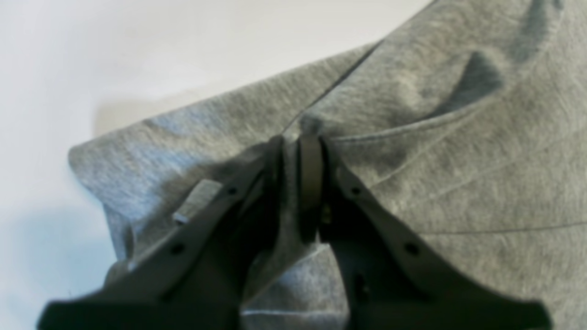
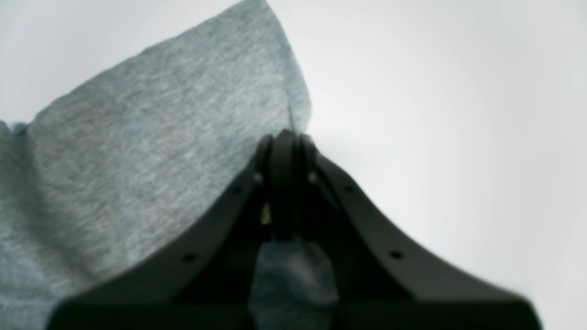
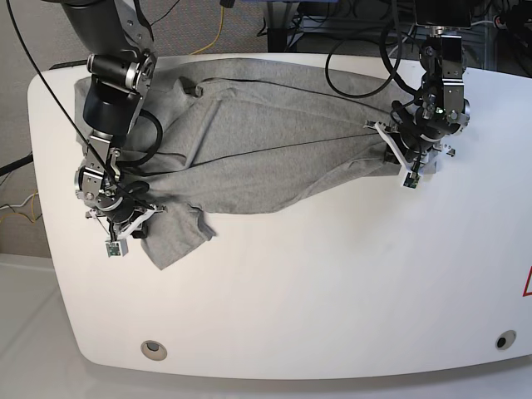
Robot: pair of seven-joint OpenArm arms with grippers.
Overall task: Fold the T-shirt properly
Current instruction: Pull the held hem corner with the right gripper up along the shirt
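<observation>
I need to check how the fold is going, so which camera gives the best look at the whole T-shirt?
The base view: it shows the whole T-shirt stretched across the table between both arms. The left wrist view shows only a pinched seam at the left gripper; the right wrist view shows one corner at the right gripper.

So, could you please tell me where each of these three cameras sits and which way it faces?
Left wrist: on the left arm, looking along the left gripper, shut on the T-shirt.
Right wrist: on the right arm, looking along the right gripper, shut on the shirt's edge.
Base: overhead, facing down at the table and both arms.
Shared: all three views show the grey shirt.
</observation>
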